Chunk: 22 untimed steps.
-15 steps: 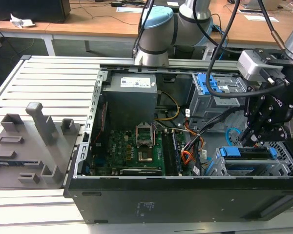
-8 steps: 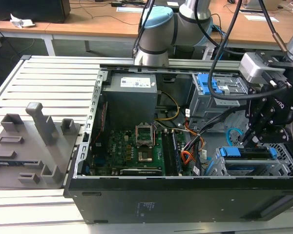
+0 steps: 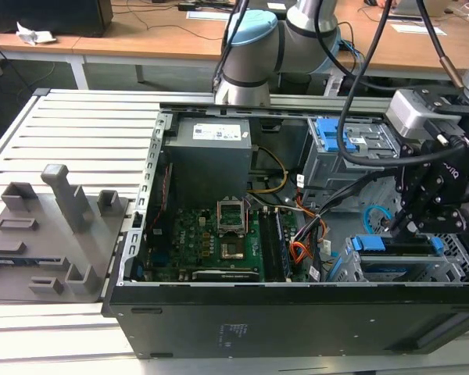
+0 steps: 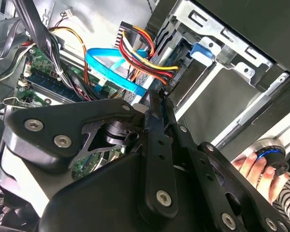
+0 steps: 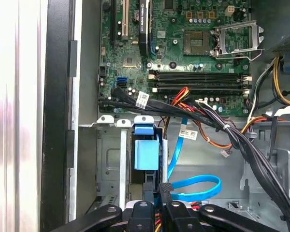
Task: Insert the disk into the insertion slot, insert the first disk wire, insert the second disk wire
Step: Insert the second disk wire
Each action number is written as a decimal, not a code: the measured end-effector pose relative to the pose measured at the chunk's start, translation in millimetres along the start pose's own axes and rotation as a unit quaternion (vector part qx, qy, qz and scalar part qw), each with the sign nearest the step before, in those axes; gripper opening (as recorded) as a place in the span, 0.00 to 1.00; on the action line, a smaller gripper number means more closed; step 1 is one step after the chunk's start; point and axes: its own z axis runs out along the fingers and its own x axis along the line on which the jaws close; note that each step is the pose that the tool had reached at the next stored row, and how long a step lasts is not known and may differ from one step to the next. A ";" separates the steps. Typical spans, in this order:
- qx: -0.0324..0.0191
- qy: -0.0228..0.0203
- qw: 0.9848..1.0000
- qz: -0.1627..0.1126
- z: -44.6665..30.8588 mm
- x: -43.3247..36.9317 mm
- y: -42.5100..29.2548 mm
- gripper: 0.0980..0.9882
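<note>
**One claw pinched on a blue cable's plug behind the seated drive**

One black, angular claw (image 3: 402, 226) hangs over the low silver cage (image 3: 456, 266) at the exterior view's right of the open computer case (image 3: 297, 320). The drive (image 3: 367, 244) lies inside that cage, its bright blue plastic frame showing along the top edge. The cage's sides are perforated sheet metal. A thin light blue cable (image 3: 373, 212) curls just beside the claw. A ribbed metal table (image 3: 86, 125) carries the case.

In the second wrist view, the claw (image 4: 157, 94) shows two flat black fingers (image 4: 153, 125) drawn close together, studded with round screws. Their tips sit at the rear of the folded-metal cage (image 4: 222, 60). The bundle of leads (image 4: 145, 53), glossy yellow, red and black, bends down to the same spot. The light blue cable (image 4: 111, 67), flat as a ribbon, runs in beside it. A person's hand (image 4: 253, 169) rests on a round knob.

In the first wrist view, the claw (image 5: 157, 189) is clamped on the small dark plug of the light blue cable (image 5: 195, 187), which loops away. Just ahead, the drive (image 5: 146, 152) sits in the cage (image 5: 111, 159). The green circuit board (image 5: 183, 63) lies beyond.
</note>
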 end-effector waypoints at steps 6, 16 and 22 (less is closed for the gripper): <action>0.000 0.000 1.000 0.000 2.3 0.9 -1.6 0.07; 0.000 0.000 1.000 0.000 5.3 3.9 -3.6 0.07; 0.000 -0.001 1.000 0.000 3.0 4.0 -3.7 0.22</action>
